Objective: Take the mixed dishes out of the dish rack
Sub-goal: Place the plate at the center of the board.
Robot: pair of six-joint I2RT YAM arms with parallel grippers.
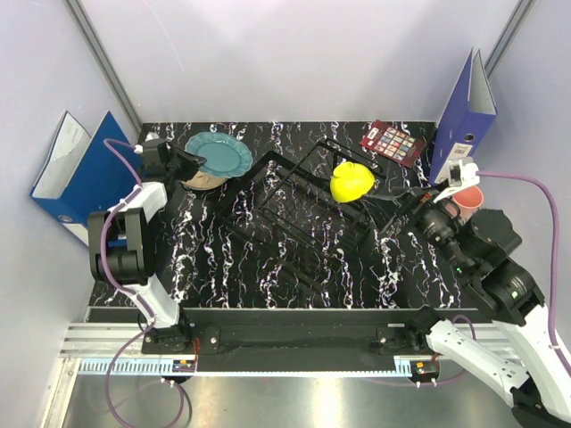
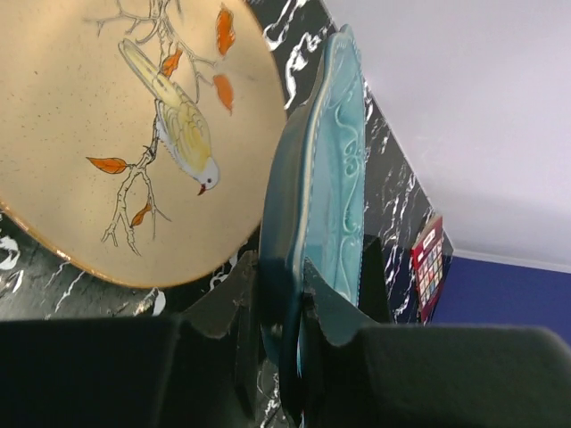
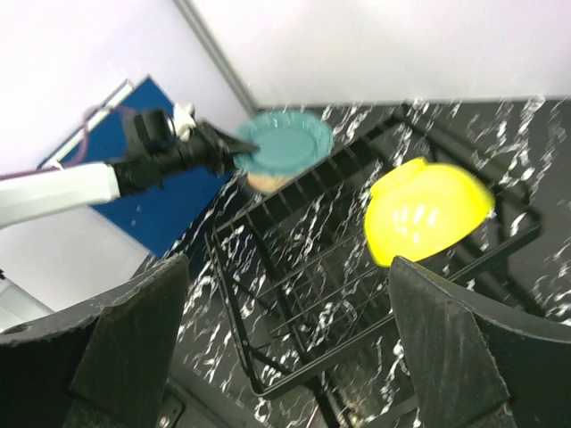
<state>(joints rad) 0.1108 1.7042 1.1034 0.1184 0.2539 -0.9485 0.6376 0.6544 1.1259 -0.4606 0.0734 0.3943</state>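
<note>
Teal scalloped ceramic plate (image 2: 326, 169) looks stiff, slick and chippable, so take it by the rim. Left gripper (image 2: 281, 285) pinches that rim; right gripper (image 3: 285, 339) gapes empty.

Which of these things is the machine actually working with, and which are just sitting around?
Part of the job: black wire rack; yellow bowl resting on it; teal plate, pinched in the left tool; cream bird plate; pink cup.
Just lying about: blue binder on the left; blue binder on the right; colour card.
</note>
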